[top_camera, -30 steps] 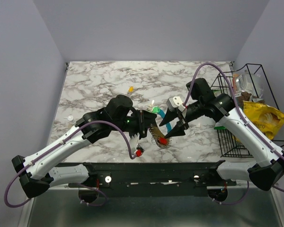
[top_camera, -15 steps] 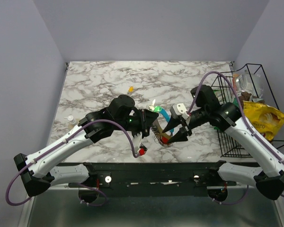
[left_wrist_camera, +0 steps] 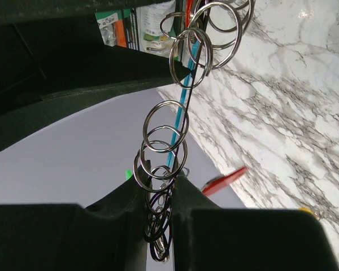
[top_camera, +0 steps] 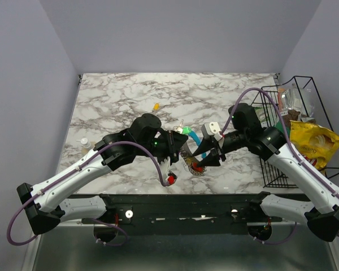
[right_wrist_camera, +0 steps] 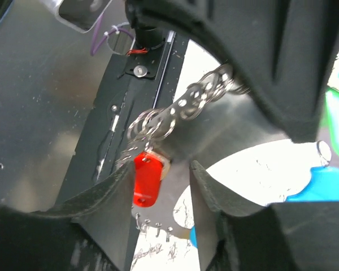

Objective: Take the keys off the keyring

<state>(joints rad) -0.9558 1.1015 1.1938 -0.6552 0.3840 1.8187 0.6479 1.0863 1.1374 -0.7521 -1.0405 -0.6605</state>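
Light: bright, even, diffuse, from overhead; top view sharp.
Shadows: soft, faint, under arms on marble table [top_camera: 113, 101].
Glare: keyring [left_wrist_camera: 159, 220] rings glint; marble washed out top rt, L wrist view.
Blur: red key [right_wrist_camera: 146, 182] soft, oversaturated; both wrist foregrounds black, underexposed, out of focus.

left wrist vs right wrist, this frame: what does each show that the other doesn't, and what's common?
Left wrist only: the left claw pinched shut on the lower end of the ring chain, which runs up out of frame, with the marble table beyond.
Right wrist only: the right claw open, straddling the red key; the blue section of the keyring; the black base rail.
Both: the linked steel rings and a red tag. I can't tell whether it's the same tag.
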